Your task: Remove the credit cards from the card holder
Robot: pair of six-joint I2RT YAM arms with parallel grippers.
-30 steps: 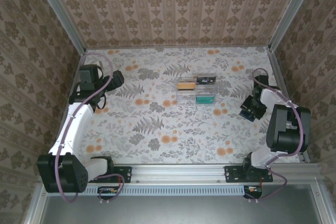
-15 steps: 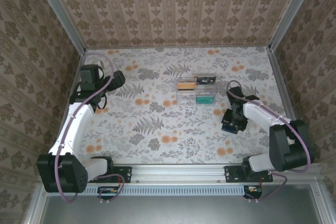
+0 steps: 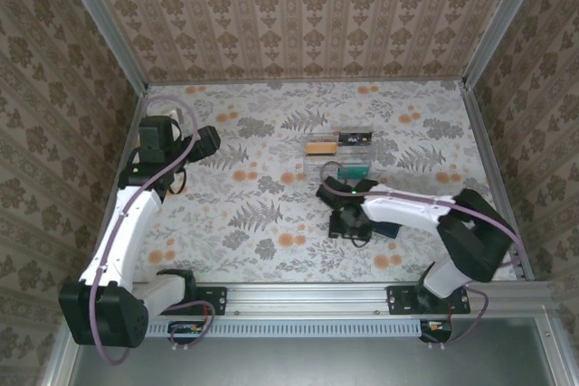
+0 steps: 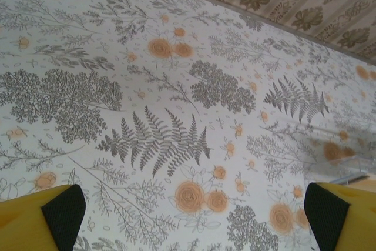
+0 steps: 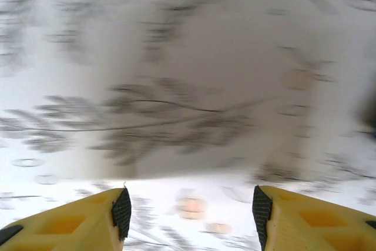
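While both arms reach over the flowery table (image 3: pixel 262 255), the card holder (image 3: pixel 336 156) lies flat a little past the middle, toward 12 o'clock. A teal card (image 3: pixel 353 170) shows at its near right corner and an orange patch (image 3: pixel 318 145) at its far left. It is too small to tell what is tucked in. The right gripper (image 5: pixel 191 214) is near the holder, at 6 o'clock from it, yellow fingers apart with nothing between them. The left gripper (image 4: pixel 195 210) is well away at 9 o'clock, fingers spread wide, holding nothing.
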